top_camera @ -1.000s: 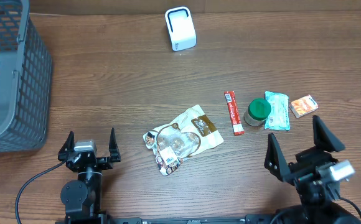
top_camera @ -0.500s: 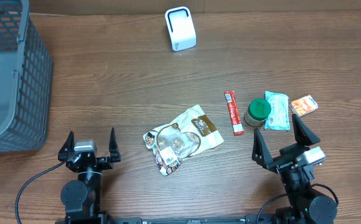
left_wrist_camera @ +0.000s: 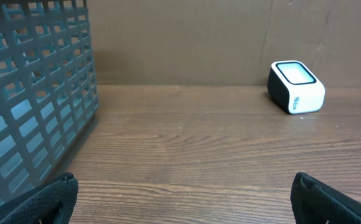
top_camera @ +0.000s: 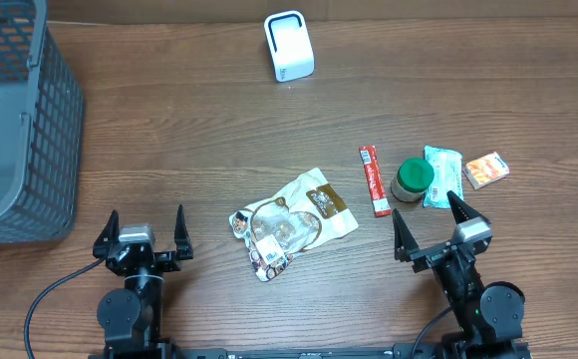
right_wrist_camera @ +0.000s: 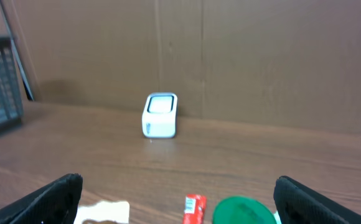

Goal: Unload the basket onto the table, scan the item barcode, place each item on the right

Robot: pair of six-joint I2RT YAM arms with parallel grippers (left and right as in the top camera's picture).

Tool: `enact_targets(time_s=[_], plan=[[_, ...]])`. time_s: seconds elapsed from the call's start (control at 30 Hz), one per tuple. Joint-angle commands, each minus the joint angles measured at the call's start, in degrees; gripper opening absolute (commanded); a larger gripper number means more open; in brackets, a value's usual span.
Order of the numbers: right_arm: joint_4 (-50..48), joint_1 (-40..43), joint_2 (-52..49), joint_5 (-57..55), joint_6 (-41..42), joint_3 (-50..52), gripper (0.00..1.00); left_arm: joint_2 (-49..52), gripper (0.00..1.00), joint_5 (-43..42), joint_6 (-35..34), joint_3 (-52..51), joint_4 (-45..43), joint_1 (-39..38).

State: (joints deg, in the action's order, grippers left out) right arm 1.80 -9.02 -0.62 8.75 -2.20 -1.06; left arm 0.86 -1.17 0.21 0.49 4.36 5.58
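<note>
White rounded scanner [top_camera: 289, 46] stands far centre; green-lidded jar [top_camera: 413, 179] sits right, between red stick [top_camera: 374, 180] and teal packet [top_camera: 444, 178]. At near edge, left gripper [top_camera: 146, 212] and right gripper [top_camera: 425, 205] gape wide, empty.

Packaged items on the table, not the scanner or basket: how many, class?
5: crumpled bag centre; red stick, green-lidded jar, teal packet, orange packet in a row at right.

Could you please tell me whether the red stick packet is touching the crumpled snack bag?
Apart. The overhead view shows a strip of bare table between the red stick packet and the snack bag.
</note>
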Motion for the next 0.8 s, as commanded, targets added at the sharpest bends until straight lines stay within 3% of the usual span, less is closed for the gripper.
enact_targets(time_s=[0.0, 0.77], plan=[[2.1, 0.8, 0.5, -0.5, -4.1, 0.6, 1.00, -0.6, 1.00, 0.5, 0.9, -0.2, 0.1, -0.3], [2.2, 1.5, 0.5, -1.4, -4.1, 0.6, 1.00, -0.6, 1.00, 0.5, 0.9, -0.2, 0.1, -0.3]])
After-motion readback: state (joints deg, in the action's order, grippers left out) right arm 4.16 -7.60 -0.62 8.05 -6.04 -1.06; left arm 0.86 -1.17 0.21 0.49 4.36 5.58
